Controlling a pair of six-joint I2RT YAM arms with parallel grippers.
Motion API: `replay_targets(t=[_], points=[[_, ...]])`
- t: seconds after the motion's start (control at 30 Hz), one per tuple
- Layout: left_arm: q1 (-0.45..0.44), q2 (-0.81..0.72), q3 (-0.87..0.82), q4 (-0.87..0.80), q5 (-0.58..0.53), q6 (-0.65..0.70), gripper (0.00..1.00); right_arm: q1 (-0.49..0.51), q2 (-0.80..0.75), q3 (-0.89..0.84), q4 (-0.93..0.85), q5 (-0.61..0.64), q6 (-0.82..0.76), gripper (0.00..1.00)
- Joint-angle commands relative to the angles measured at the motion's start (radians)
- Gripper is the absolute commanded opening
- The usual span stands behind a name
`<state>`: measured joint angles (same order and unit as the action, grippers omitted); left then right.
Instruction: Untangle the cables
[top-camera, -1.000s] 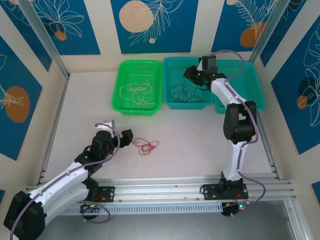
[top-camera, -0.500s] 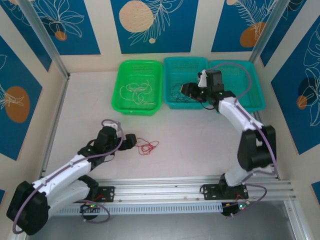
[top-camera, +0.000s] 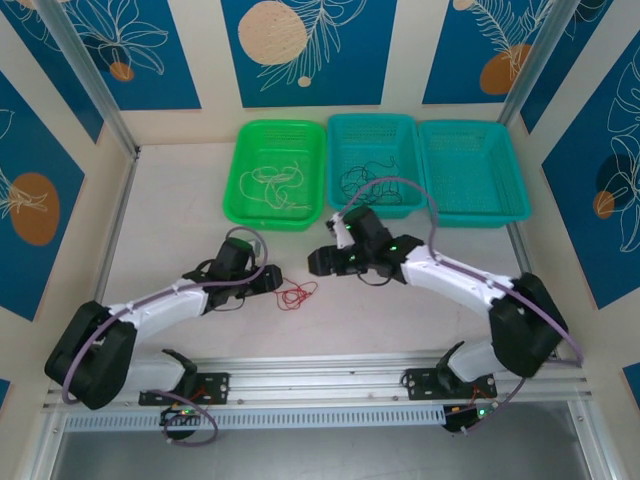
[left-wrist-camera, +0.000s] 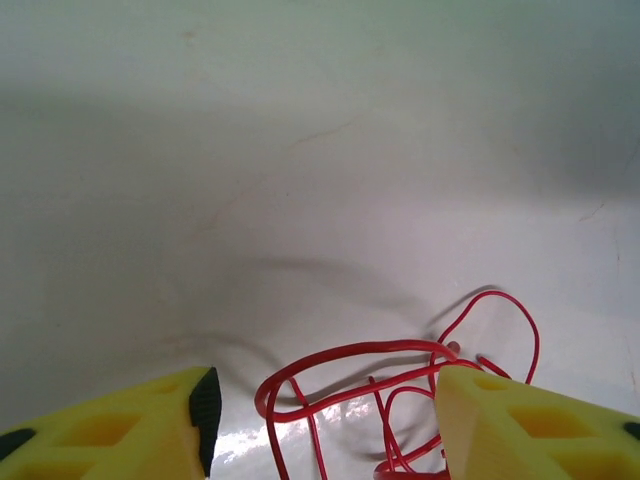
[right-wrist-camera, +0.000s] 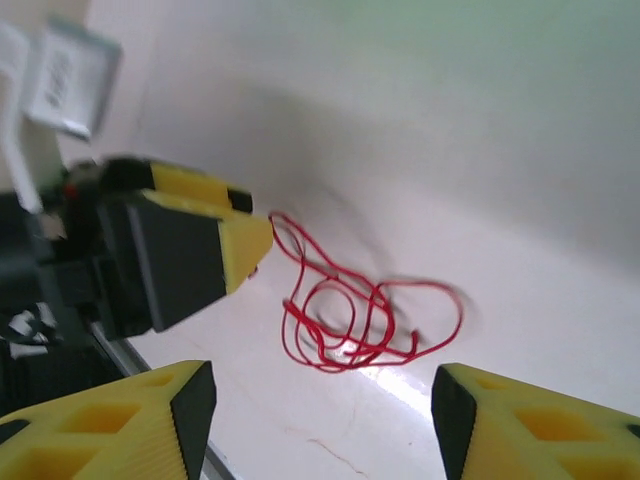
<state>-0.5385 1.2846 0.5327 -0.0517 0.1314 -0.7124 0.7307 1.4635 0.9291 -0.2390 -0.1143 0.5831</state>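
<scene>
Worktop: flat, matt white surface, glossy in places under the lighting.

Three perforated plastic baskets stand in a row at the far edge of the worktop, long sides touching:
- bright green rectangular basket on the left
- teal rectangular basket in the middle
- second teal basket of like shape on the right

Cream walls enclose three sides. They carry blue panels printed with white leaf outlines and peach discs. A silver aluminium post leans at the left rear corner and a matching post at the right. A ribbed aluminium rail runs along the near edge.
</scene>
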Motion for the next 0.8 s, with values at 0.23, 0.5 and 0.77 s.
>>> replay_targets(t=[0.23, 0.5, 0.77], points=[[0.020, -0.016, -0.038, 0.035, 0.078, -0.022, 0.33, 0.078, 0.393, 0.225, 0.029, -0.135, -0.052, 0.61], [0.025, -0.043, -0.097, 0.051, 0.103, -0.041, 0.13, 0.112, 0.521, 0.320, -0.026, -0.093, -0.134, 0.46], [0.038, -0.026, -0.119, 0.053, 0.065, -0.058, 0.00, 0.095, 0.452, 0.288, -0.038, -0.065, -0.111, 0.00]])
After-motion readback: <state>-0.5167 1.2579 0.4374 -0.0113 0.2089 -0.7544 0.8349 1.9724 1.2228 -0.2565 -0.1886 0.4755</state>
